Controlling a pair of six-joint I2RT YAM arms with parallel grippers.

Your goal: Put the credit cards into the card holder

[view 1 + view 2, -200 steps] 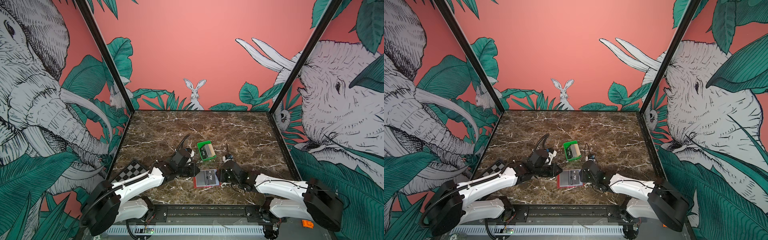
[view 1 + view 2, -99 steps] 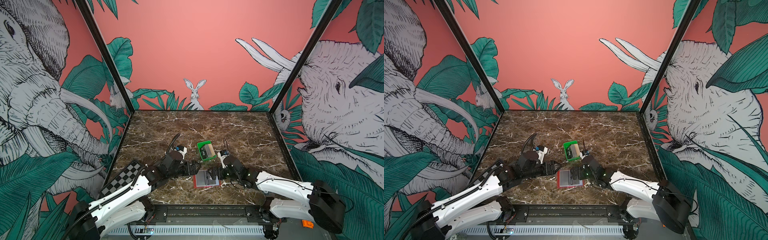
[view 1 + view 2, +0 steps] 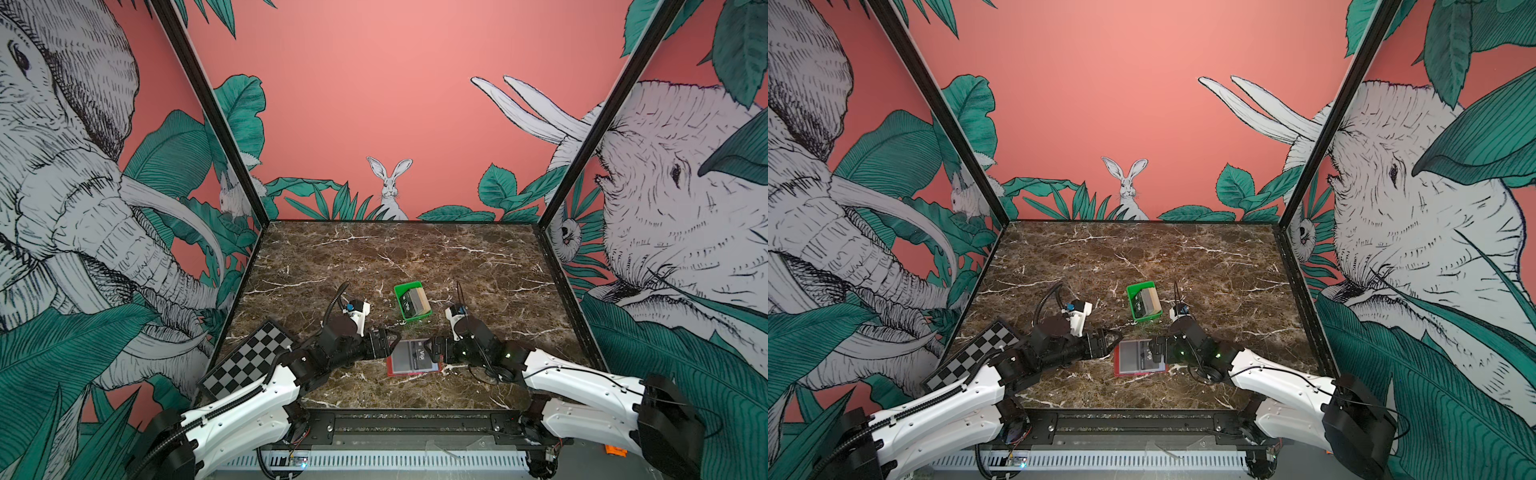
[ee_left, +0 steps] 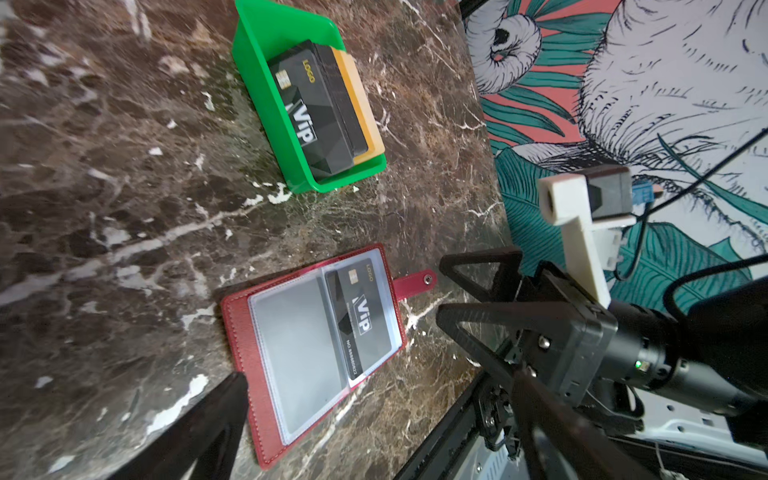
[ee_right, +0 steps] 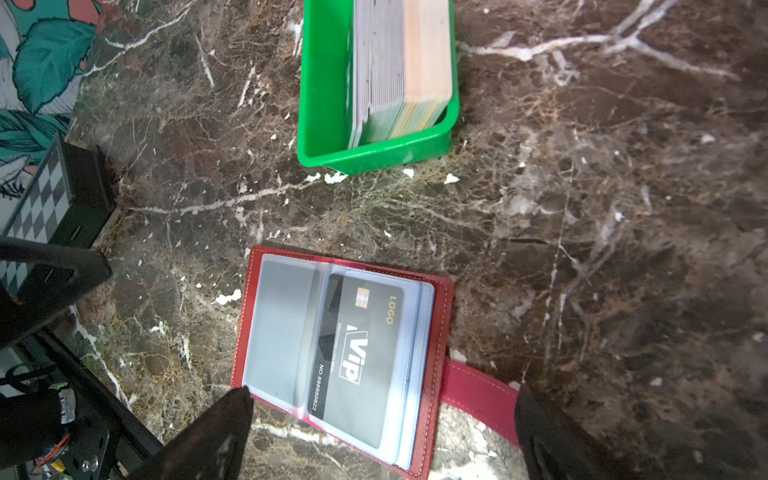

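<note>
Card in card holder (image 4: 266, 332): black, white "VIP", gold "LOGO", gold chip, number line starting "NO.8888". It sits in the clear pocket on the snap tab (image 4: 413, 282) side; the other pocket shows only grey. Top card of the credit cards (image 4: 318, 112) stack in the green tray (image 4: 253, 87) carries the same "VIP" and "LOGO"; beige-orange cards sit behind the dark ones. The holder lies open and flat on the worktop (image 3: 374, 257) near its front edge, tray just behind it. Both arms reach in low from the front, wrists turned inward, facing each other across the holder. Left gripper (image 3: 394, 341): jaws spread, nothing held, one tip at the holder's corner. Right gripper (image 3: 431, 354): jaws spread wide, nothing held, over the tab side.
</note>
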